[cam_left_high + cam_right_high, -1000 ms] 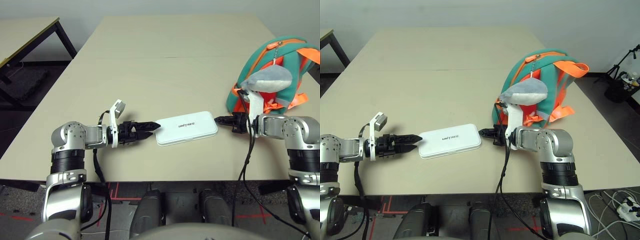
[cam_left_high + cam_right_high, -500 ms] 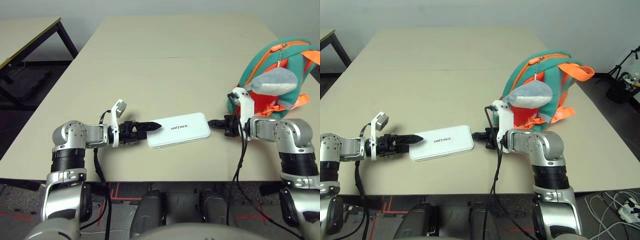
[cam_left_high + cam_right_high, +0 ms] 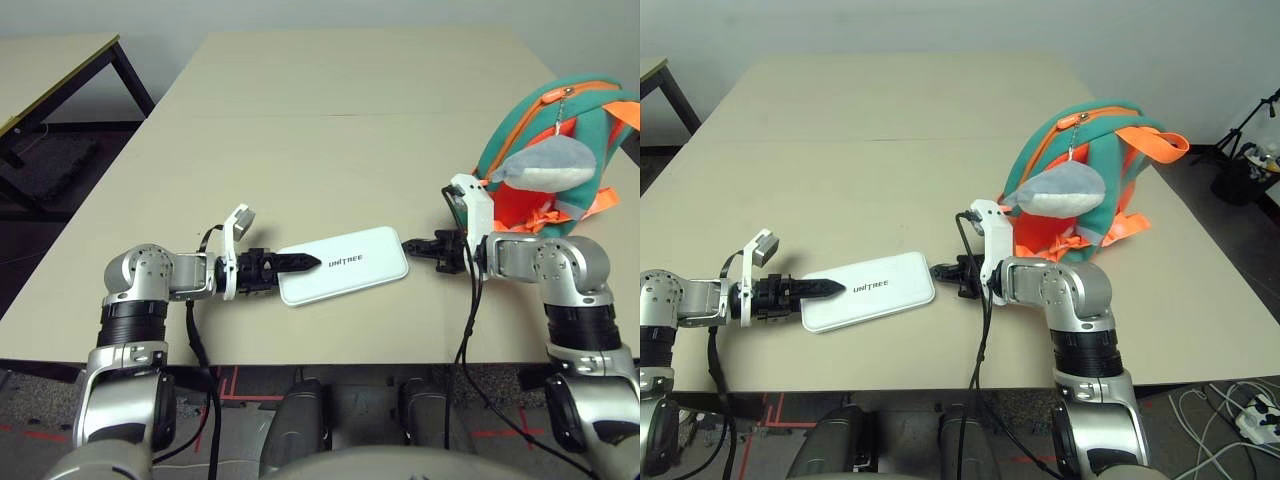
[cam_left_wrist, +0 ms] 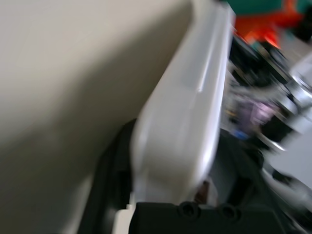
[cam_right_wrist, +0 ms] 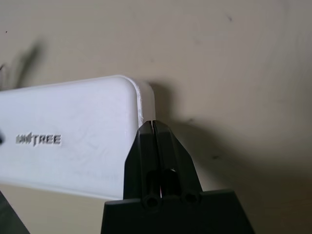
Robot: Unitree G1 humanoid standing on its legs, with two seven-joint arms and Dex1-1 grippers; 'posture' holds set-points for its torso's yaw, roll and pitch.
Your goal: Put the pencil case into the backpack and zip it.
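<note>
left gripper (image 3: 300, 262): fingers closing around pencil case (image 3: 345, 264) left end | right gripper (image 3: 412, 245): fingers closed, tips touching its right end | backpack (image 3: 540, 140): far right

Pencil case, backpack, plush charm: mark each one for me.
pencil case (image 3: 343, 265): left eye view, middle of its white top face, by the lettering.
backpack (image 3: 1095, 135): right eye view, teal front panel near the top.
plush charm (image 3: 1058, 188): right eye view, centre of the grey body.
</note>
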